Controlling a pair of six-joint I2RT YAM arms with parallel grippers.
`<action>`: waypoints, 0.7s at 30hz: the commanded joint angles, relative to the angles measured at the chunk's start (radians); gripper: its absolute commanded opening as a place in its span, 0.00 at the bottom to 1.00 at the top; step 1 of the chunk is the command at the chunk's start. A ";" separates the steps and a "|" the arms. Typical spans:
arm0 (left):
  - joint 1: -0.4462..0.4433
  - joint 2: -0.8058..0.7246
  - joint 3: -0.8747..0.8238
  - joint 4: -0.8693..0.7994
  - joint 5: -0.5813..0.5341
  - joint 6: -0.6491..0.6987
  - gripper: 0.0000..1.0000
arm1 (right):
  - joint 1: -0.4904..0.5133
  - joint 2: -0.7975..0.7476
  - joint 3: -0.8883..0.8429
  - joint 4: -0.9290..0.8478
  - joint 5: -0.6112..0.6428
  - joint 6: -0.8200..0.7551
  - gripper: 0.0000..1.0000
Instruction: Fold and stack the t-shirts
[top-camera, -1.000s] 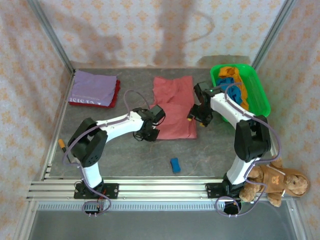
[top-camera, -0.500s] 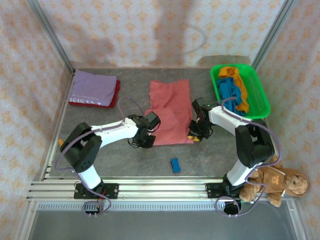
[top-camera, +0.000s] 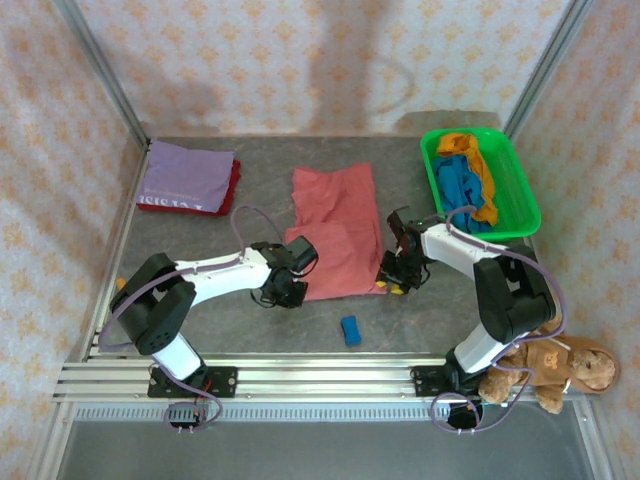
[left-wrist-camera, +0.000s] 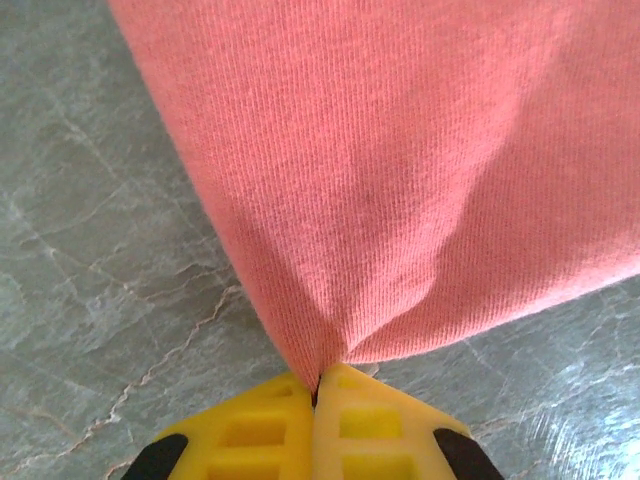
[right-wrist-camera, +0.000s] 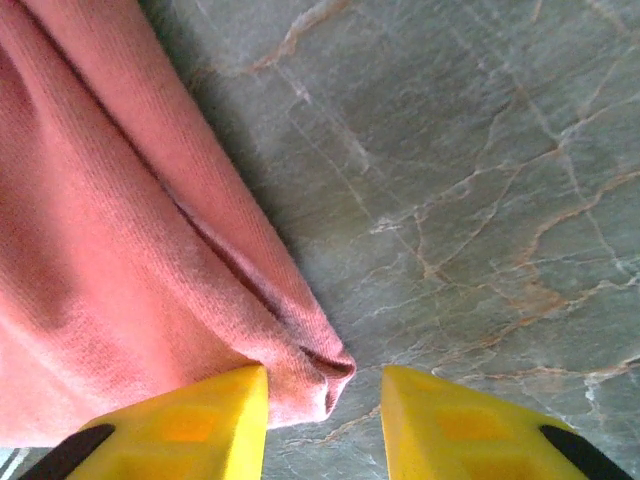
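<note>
The salmon-pink t-shirt (top-camera: 335, 225) lay flat on the desk (top-camera: 230, 325). Folding it cleanly probably called for both near corners to be gripped firmly and lifted level. One corner ran straight ahead from the left end effector (left-wrist-camera: 318, 380), which was clamped tight on it. The other sat between the right end effector's (right-wrist-camera: 322, 385) parted jaws, ungripped.

The left end effector (left-wrist-camera: 318, 388) sits low with jaws pinched closed, while the right end effector (right-wrist-camera: 325, 385), also low, holds its fingers (right-wrist-camera: 205, 410) seemingly apart.
</note>
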 joint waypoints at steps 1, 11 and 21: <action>-0.005 -0.035 -0.012 -0.017 -0.010 -0.017 0.00 | 0.003 -0.011 -0.022 0.040 -0.012 0.014 0.30; -0.005 -0.058 -0.035 -0.023 -0.030 -0.024 0.00 | 0.003 -0.049 -0.064 0.038 0.012 0.039 0.00; -0.005 -0.066 -0.068 -0.039 -0.028 -0.024 0.00 | 0.004 -0.094 -0.105 -0.079 0.100 0.065 0.00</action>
